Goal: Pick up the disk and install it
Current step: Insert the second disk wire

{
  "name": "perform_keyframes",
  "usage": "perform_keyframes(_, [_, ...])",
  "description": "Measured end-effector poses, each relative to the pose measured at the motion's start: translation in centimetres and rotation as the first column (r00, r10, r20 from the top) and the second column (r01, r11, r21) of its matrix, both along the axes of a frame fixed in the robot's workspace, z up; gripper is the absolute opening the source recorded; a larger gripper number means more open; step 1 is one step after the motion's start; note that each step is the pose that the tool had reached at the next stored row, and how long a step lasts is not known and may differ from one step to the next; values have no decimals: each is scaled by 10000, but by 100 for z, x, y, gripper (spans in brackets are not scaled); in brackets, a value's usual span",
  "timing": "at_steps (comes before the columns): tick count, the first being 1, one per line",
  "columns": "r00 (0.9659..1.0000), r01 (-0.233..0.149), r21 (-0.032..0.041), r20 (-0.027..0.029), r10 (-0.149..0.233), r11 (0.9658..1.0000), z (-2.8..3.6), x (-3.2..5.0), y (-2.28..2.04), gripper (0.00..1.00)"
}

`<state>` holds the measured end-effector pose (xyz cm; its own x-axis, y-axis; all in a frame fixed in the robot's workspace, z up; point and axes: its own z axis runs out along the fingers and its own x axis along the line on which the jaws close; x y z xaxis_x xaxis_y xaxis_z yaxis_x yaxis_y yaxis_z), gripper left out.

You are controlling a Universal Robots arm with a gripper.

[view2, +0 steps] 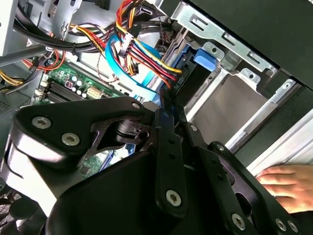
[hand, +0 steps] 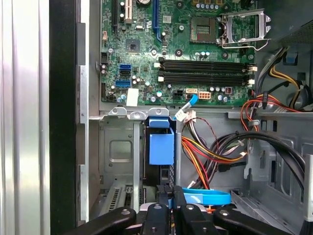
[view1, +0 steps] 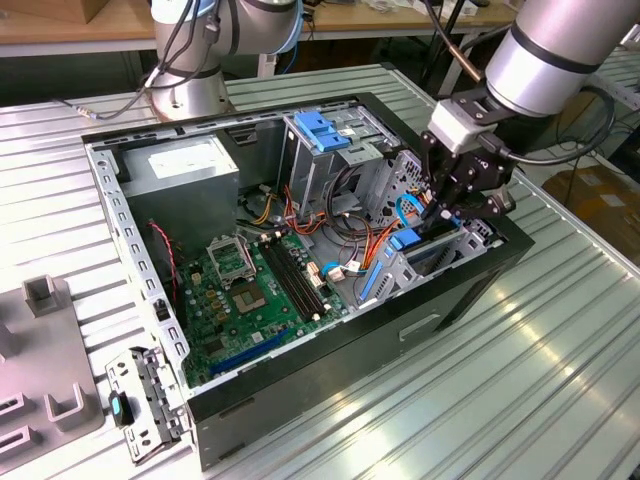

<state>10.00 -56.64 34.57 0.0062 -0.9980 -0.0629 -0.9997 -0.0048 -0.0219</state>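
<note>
the hand (view1: 437, 215) is lowered into the open computer case (view1: 470, 290), at the drive bay on the exterior view's right side, near the case's front wall. its black fingers (hand: 165, 199) are drawn close together, nearly meeting, on the thin edge of the disk (hand: 161, 147), which stands on edge in the bay slot. in the first wrist view only the disk's blue plastic rail and tab can be made out above the fingertips, so how deep it sits in the slot is hard to judge; it seems mostly down inside the metal cage. in the second wrist view the same narrow grip shows, with the blue tab (view2: 208, 58) of the disk lying against the bay frame.

a bundle of red, yellow and black cables (hand: 215, 152) and a blue flat cable (hand: 208, 197) run just beside the hand. the green motherboard (view1: 250, 290) lies on the case floor to the exterior view's left of the bay, and the grey power-supply box (view1: 185, 165) sits in the far left corner. a blue latch (view1: 322, 130) tops the far drive cage. the case rests on a ribbed metal tabletop (view1: 560, 380). a person's hand (view2: 288, 181) rests on the case edge in the second wrist view.
</note>
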Motion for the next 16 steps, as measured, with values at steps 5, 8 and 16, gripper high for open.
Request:
perform_keyframes(5, [10000, 0, -3, -1, 0, 10000, -52, 0, -7, 16])
perform_keyframes(8, [10000, 0, 5, 1, 0, 10000, -56, 0, -7, 16])
perform_keyframes(16, [10000, 0, 2, 40, 0, 10000, 85, 0, -6, 11])
